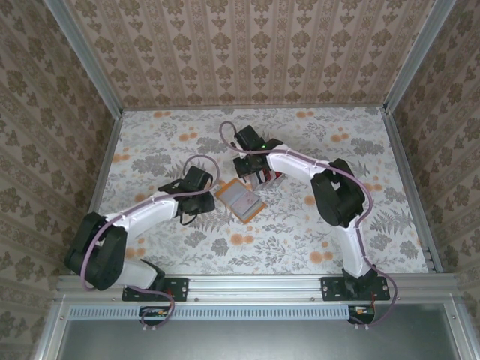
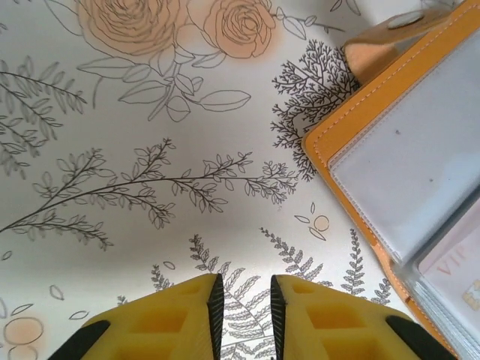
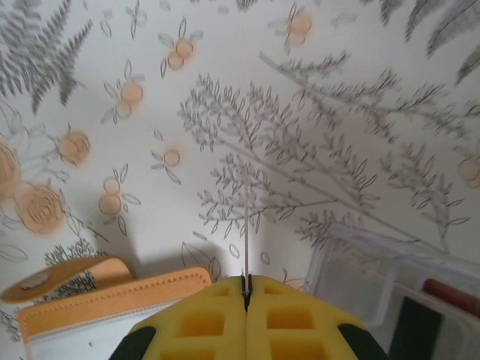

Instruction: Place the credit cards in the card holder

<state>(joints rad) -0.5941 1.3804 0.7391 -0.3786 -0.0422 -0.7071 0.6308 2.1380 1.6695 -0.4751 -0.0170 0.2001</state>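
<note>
Nearest to me, the left gripper (image 2: 244, 300) hangs low over the flowered table (image 1: 315, 240). Its yellow fingers are parted by a narrow slit with nothing between them, and the fern print shows through the gap. Just to its right the card holder (image 2: 390, 150) lies open and flat. Its orange stitched edge is turned toward that gripper and its clasp tab (image 2: 394, 22) sticks out at the far corner. On my left wrist view I can see clear inner sleeves, and a pale card (image 2: 459, 270) sits in the nearer one.

From above, the holder lies between the two grippers at the middle of the table, skewed to the table's edges. Just beyond it, the right gripper (image 3: 246, 283) has its fingers pressed together on a thin sliver (image 3: 246, 225). It sticks straight out past the tips, and I take it for a credit card seen edge-on, though the view is too thin to be sure. That gripper hangs over the holder's far edge.

Just to the right of it stands a clear slotted stand (image 3: 360, 274). It holds the remaining credit cards upright: a red one (image 3: 452, 295) and a dark one (image 3: 409, 326).
</note>
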